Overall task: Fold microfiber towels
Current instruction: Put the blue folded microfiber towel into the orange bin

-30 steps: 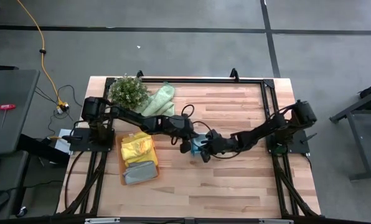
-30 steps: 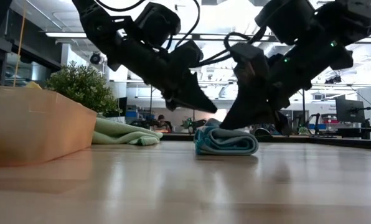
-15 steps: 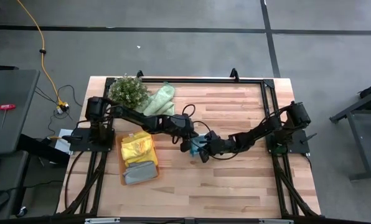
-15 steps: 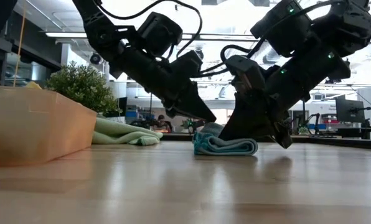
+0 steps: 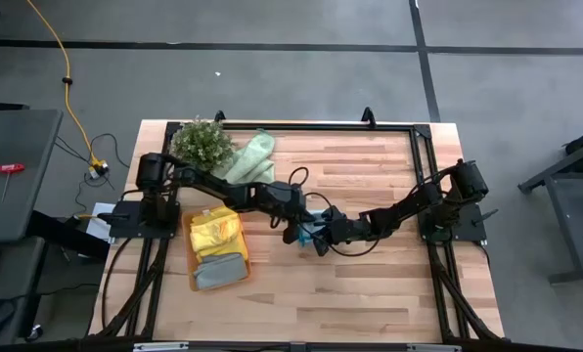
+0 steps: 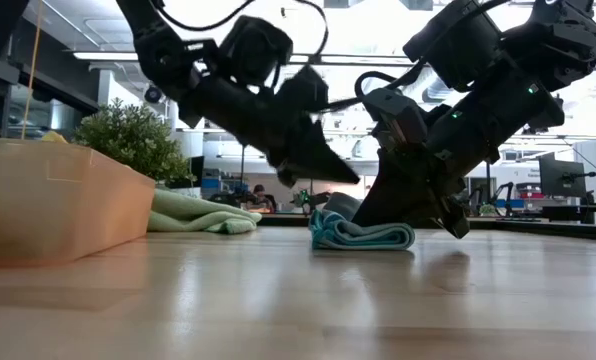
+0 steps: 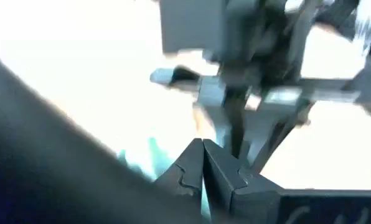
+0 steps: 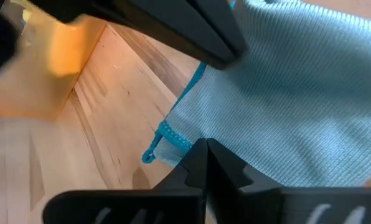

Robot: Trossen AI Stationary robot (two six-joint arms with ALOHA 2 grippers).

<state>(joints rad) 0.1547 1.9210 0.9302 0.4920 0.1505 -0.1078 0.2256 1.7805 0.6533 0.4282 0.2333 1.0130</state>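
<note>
From above, both grippers are meeting over the teal towel (image 5: 314, 227) at mid-table. In the low view the left gripper (image 6: 346, 176) is hovering clear, fingers together and empty; the right gripper (image 6: 423, 215), fingers together, is pressing the flattening fold. Right wrist alone is showing the weave (image 8: 285, 93).

Left claw (image 6: 343, 177) closed, raised mid-table, right claw (image 6: 408, 215) closed, low beside it

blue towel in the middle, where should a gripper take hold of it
Grip the blue towel at its loose corner with the teal hem, which pokes out toward the orange tray. Come in low from that side: the folded stack lies flat, and both grippers crowd its top.
</note>
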